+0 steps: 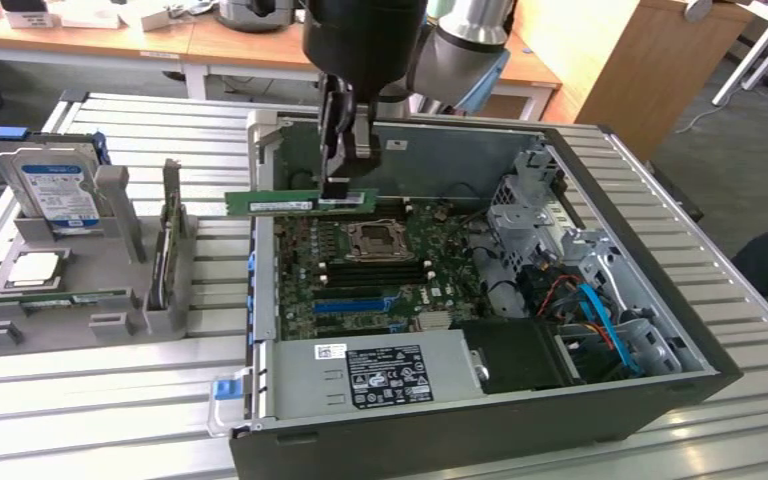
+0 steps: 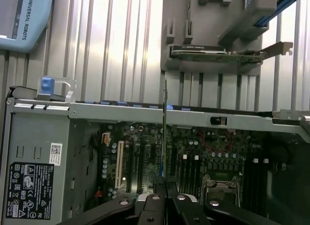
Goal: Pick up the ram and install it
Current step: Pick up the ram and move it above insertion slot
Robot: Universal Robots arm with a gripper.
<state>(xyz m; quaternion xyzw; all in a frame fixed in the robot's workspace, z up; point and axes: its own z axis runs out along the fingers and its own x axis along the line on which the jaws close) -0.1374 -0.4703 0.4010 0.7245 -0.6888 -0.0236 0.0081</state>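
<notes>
Your gripper [image 1: 337, 190] is clamped tight on the ram [image 1: 277, 204], off-centre. Its long end beyond the fingers [image 1: 335, 150] may tilt and miss the slots [image 1: 373, 268] below.

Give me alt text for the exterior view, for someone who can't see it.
The arm's shut jaws hold the ram level over the open computer case. At the exterior view's left, a grey holder carries a hard drive.

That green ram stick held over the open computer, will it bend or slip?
Probably stiff: the ram juts sideways from the gripper without drooping. Likely light: edge-on in the wrist view it looks very thin. It might pivot, being pinched off-centre.
</notes>
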